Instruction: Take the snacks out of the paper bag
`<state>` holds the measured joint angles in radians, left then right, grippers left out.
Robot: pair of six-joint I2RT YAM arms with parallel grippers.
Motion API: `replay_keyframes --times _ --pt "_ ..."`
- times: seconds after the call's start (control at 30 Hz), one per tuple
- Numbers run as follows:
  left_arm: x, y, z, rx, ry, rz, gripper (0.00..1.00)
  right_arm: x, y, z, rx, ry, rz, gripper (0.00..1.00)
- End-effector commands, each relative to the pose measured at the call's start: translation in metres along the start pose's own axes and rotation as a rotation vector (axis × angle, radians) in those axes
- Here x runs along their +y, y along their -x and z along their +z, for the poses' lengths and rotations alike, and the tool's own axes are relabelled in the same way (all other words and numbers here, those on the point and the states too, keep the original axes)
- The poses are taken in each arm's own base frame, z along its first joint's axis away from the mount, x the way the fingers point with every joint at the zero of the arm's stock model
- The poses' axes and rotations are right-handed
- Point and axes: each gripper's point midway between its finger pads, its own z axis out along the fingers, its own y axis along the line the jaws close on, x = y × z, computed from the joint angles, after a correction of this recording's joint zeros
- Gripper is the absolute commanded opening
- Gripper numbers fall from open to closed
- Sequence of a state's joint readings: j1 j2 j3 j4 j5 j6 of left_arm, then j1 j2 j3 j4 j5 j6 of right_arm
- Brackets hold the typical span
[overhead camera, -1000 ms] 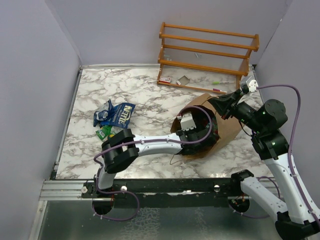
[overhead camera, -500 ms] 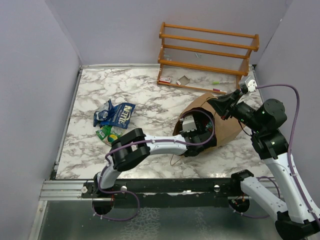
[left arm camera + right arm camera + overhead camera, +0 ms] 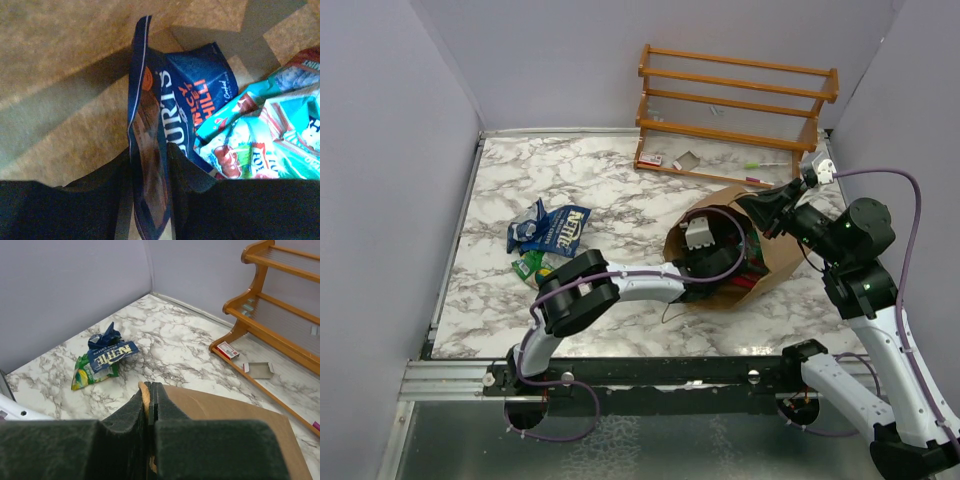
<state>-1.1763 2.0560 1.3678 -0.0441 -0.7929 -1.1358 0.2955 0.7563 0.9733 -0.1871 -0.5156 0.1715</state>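
The brown paper bag lies on its side, mouth toward the left. My left gripper is inside it, closing on the edge of a dark blue snack packet with white and orange lettering. A teal-red packet lies beside it in the bag. My right gripper is shut on the bag's upper rim and holds the mouth open. On the table lie a dark blue packet and a green-yellow packet, also in the right wrist view.
An orange wooden rack stands at the back right, with small red-white and grey scraps at its foot. The left arm's links stretch across the table front into the bag. Purple walls close in left, back and right.
The left gripper has gone deeper into the bag and its elbow has shifted right. The bag's mouth has moved slightly. The right gripper has stayed on the rim.
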Motion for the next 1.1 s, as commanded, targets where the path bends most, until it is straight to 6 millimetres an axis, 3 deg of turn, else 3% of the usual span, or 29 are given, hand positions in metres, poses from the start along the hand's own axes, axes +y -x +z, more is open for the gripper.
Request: replay_keyframes --times 0.0,0.13,0.27,0.57,0.77,1.07 --pt "-0.022 0.022 -0.001 -0.035 -0.076 -0.024 0.29 0.007 0.024 -0.005 -0.059 0.012 -0.04 0.02" --pt "-0.031 0.037 -0.009 -0.057 -0.116 -0.006 0.12 0.007 0.024 -0.005 -0.057 0.01 -0.04 0.02" --pt "-0.025 0.043 -0.021 -0.053 -0.127 0.018 0.0 0.006 0.021 -0.004 -0.054 0.011 -0.037 0.02" --pt "-0.033 0.071 -0.056 -0.043 -0.219 -0.007 0.0 0.002 0.013 -0.004 -0.035 -0.004 -0.035 0.02" --pt "-0.05 0.075 -0.091 -0.013 -0.337 0.079 0.0 0.001 0.014 -0.004 -0.038 -0.01 -0.038 0.02" --pt "-0.063 0.119 -0.184 -0.058 -0.734 0.205 0.0 -0.004 0.012 -0.006 -0.044 -0.041 -0.038 0.02"
